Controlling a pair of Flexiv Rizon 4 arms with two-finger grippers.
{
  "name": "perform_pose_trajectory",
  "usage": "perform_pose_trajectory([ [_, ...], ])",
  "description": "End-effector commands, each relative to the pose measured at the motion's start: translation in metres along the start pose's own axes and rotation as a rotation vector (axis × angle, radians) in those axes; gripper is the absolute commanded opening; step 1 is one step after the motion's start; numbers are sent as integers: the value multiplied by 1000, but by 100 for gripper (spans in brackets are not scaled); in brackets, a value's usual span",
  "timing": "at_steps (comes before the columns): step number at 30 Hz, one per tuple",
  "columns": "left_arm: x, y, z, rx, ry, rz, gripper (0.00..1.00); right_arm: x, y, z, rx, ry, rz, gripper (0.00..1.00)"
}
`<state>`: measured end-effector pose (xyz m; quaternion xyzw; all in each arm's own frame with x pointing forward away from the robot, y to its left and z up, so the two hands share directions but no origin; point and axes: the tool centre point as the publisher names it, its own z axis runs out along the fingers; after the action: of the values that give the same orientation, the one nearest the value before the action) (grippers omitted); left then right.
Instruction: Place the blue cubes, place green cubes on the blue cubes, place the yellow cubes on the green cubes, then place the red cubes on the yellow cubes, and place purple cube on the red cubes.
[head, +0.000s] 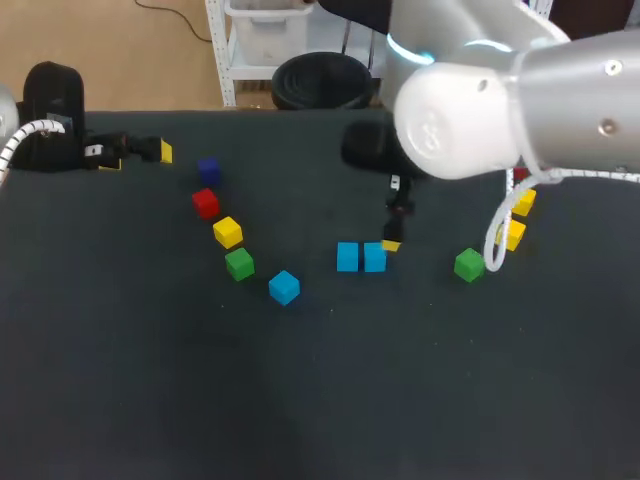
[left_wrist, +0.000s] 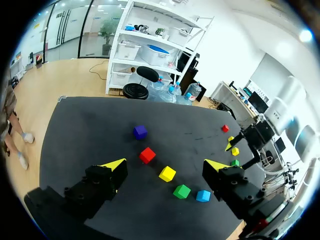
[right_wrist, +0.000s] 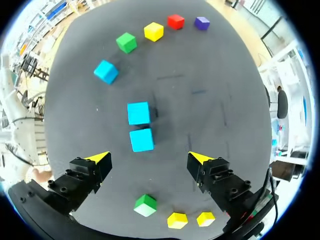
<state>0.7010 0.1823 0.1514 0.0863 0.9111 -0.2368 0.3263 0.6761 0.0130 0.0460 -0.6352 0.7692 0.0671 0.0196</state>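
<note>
- left gripper (head: 137, 158) sits at the far-left edge of the table (head: 320, 400), fingers apart, nothing between them.
- Arc running rightward and toward us from it: purple cube (head: 208, 170), red cube (head: 205, 203), yellow cube (head: 228, 232), green cube (head: 239, 264), then the loose blue cube (head: 284, 287).
- blue pair (head: 349, 257) is mid-table, the 2 side by side and close to touching; the row's long axis runs left-right in the head view.
- right gripper (right_wrist: 150, 157) hovers just behind the pair, fingers spread, holding nothing. In its wrist view the pair lies straight ahead, between the finger lines.
- Key relation: the loose blue cube lies left of the pair and slightly nearer us. We judge the right arm is closer to it than the left.
- Right cluster: second green cube (head: 468, 265), 2 yellow cubes (head: 514, 235), second red cube (head: 521, 176) mostly hidden by the arm.
- No containers; every cube sits directly on the table, and nothing is stacked yet.
</note>
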Motion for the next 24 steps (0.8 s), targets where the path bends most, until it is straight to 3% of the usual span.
perform_pose_trajectory([
  [1, 1, 2, 0, 10, -6, 2, 100, 11, 10, -5, 108, -109, 46, 100],
  [6, 1, 2, 0, 10, -6, 2, 100, 19, 10, -6, 165, -196, 118, 100],
  [24, 1, 2, 0, 10, -6, 2, 100, 26, 11, -24, 276, -312, 143, 100],
])
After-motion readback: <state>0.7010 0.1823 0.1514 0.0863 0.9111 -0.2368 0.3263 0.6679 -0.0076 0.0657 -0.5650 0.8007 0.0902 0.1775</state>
